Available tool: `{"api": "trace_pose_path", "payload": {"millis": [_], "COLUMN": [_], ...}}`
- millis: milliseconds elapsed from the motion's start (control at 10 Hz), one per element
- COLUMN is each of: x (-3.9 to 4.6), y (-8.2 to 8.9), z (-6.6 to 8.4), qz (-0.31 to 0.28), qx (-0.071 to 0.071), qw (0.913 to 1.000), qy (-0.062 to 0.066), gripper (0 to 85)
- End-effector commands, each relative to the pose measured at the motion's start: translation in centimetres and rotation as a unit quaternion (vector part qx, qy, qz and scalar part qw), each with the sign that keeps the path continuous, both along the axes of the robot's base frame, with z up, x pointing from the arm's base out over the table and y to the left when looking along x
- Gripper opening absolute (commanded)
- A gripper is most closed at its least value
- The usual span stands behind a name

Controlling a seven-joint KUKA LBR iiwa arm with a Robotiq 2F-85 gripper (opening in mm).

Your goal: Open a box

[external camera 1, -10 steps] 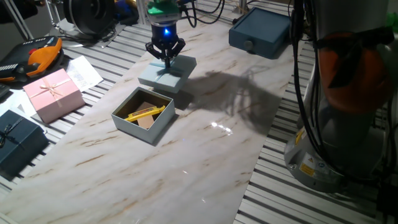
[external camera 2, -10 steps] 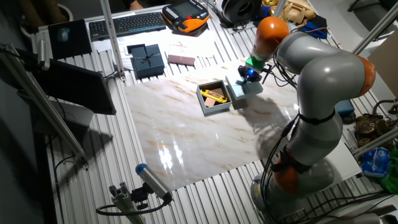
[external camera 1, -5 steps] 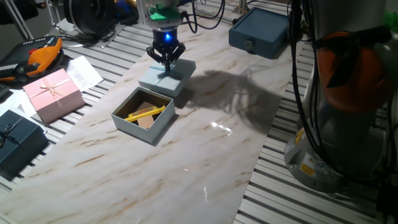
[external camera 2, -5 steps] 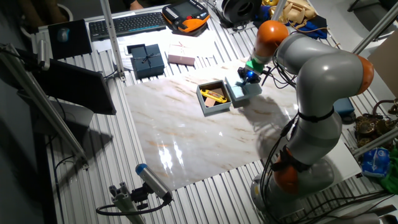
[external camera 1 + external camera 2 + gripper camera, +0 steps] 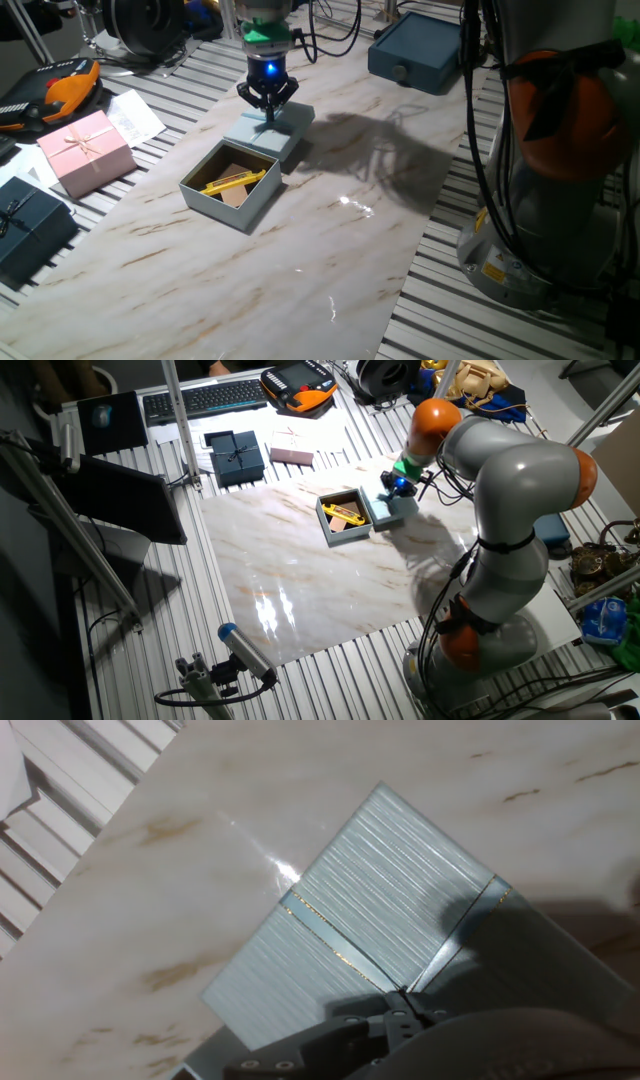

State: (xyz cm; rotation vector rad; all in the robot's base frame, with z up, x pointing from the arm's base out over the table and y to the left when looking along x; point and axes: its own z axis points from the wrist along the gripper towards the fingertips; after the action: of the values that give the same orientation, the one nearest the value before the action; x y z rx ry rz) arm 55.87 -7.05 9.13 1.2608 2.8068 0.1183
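The pale blue box (image 5: 232,185) stands open on the marble tabletop, its brown inside showing with a yellow object (image 5: 230,182) in it. It also shows in the other fixed view (image 5: 345,518). Its lid (image 5: 268,128) is just behind the box, low over the table, and also shows in the other fixed view (image 5: 392,506). My gripper (image 5: 267,103) is right above the lid's middle, fingers closed together at the ribbon bow. In the hand view the lid (image 5: 380,910) fills the middle of the frame, with my gripper (image 5: 400,1010) at the ribbon crossing.
A pink ribboned box (image 5: 85,150) and a dark navy ribboned box (image 5: 30,225) sit at the left on the slatted surface. A dark grey case (image 5: 420,50) stands at the back right. The arm's base (image 5: 560,150) stands at the right.
The gripper and the lid have come down a little toward the table beside the open box. The box has not moved.
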Motion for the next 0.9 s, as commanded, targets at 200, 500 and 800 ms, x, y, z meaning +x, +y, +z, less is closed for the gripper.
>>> {"api": "trace_pose_path", "payload": {"millis": [200, 500, 800], "x": [0.1, 0.07, 0.05], "y": [-0.1, -0.3, -0.3], "z": [-0.8, -1.1, -1.7], "qz": [0.003, 0.001, 0.0], "qx": [0.001, 0.008, 0.015], "qw": [1.0, 1.0, 0.9998], "qy": [-0.003, -0.003, -0.013], "gripper": [0.0, 0.0, 34.0]}}
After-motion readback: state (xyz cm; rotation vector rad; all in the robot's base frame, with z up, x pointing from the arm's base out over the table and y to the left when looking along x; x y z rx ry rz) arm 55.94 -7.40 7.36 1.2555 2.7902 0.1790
